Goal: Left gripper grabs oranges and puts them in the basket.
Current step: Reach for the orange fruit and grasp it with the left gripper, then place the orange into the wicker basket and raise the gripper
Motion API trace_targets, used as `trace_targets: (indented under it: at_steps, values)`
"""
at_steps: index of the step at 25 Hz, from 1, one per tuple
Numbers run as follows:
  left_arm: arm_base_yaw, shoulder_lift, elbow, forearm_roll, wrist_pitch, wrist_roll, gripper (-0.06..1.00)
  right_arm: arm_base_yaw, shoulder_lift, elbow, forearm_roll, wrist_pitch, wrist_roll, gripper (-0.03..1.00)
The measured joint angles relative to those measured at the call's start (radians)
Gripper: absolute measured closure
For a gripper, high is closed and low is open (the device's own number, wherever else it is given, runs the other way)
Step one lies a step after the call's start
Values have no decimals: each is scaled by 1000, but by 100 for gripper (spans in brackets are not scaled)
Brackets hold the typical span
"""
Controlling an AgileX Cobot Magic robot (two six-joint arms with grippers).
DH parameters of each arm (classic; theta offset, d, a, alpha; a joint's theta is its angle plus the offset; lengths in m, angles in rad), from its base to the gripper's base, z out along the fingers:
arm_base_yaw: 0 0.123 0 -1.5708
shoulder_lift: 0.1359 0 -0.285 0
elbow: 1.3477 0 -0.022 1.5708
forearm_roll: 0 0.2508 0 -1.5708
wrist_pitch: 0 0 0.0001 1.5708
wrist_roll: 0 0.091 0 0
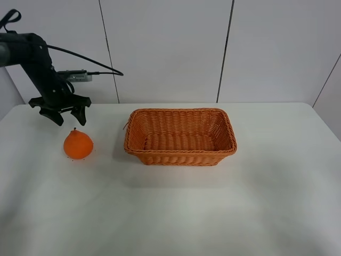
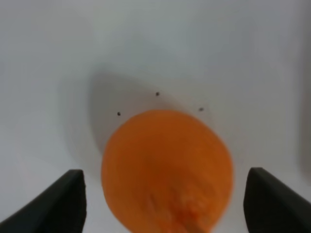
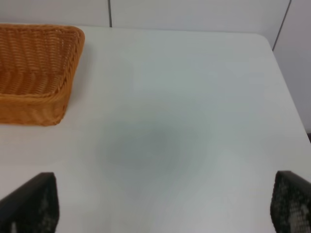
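Left hand (image 1: 69,121) is up over the desk (image 1: 213,213), fingers spread wide and nothing in them. The orange (image 1: 78,144) sits on the desk out on the left-arm side of the basket (image 1: 181,158), clear of its short wall with bare desk between them. This is the relation that matters: the fruit lies directly below the hand and a touch toward the front edge. From the wrist camera it shows centred between the two dark fingers, with a gap on each side. It is roundish with the knob pointing up, so no long axis to line up with; I'd call this a plain descent, then a close.

Left arm is plainly the nearer one. The right hand (image 3: 160,204) hangs over bare desk on the far side of the basket, also wide open and empty.

Nothing stands between orange and basket. The basket looks empty, and its rim is the only thing to lift over
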Motion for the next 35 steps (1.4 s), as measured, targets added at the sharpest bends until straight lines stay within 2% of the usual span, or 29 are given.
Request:
trace_targets:
  at_steps: [11,14,16,20,22,27,35]
  values:
    - [0,95,1,10,1,1,16,0,0,0,0,0,0,27]
    - [0,100,1,10,1,1,22,0,0,0,0,0,0,27]
    - [0,100,1,10,5,-1,35,0,0,0,0,0,0,27]
    - [0,100,1,10,22,-3,75,0,0,0,0,0,0,27]
    - [0,99,1,20,29,-3,81,0,0,0,0,0,0,27]
    - [0,64,-13,26,66,-3,81,0,0,0,0,0,0,27]
    - [0,-73,-147,32,176,-14,81,0,0,0,0,0,0,27]
